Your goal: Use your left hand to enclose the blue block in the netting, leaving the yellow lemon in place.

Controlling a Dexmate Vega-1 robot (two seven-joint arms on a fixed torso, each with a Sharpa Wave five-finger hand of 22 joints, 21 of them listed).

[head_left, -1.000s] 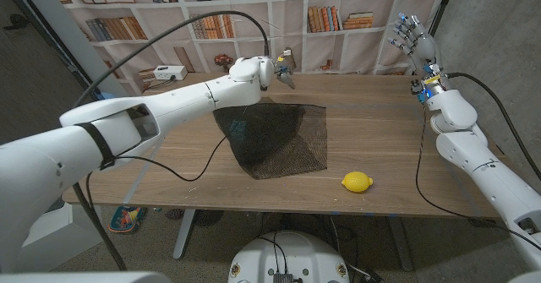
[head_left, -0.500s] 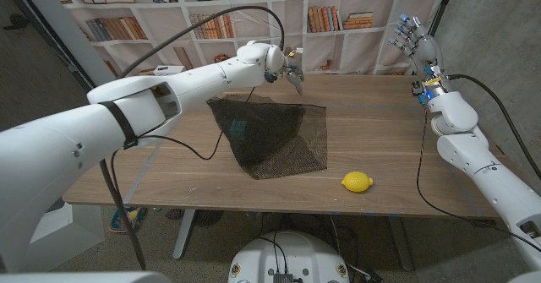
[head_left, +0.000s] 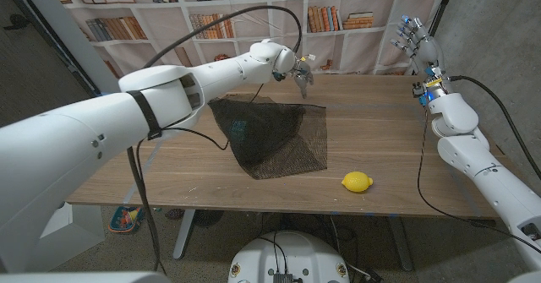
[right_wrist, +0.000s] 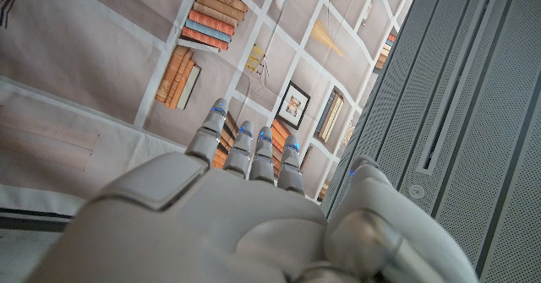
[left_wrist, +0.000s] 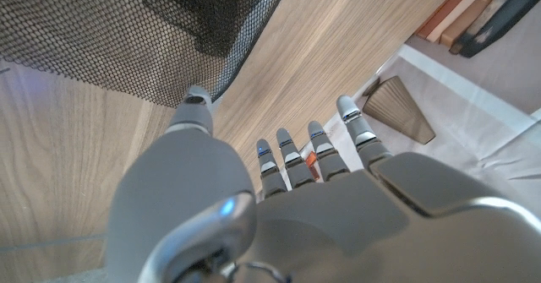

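Our left hand (head_left: 303, 68) hovers empty, fingers spread, just beyond the netting (head_left: 275, 136) already draped over the blue block (head_left: 239, 131). We judge enclosure nearly finished; next, tuck edges, avoiding the lemon (head_left: 357, 182).

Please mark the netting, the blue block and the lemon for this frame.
netting (head_left: 283, 139): head view, middle of the black mesh spread on the table.
blue block (head_left: 238, 129): head view, blue patch showing through the mesh near its left side.
lemon (head_left: 357, 182): head view, middle of the yellow fruit.

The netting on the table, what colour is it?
Black mesh netting, clearest in the head view.
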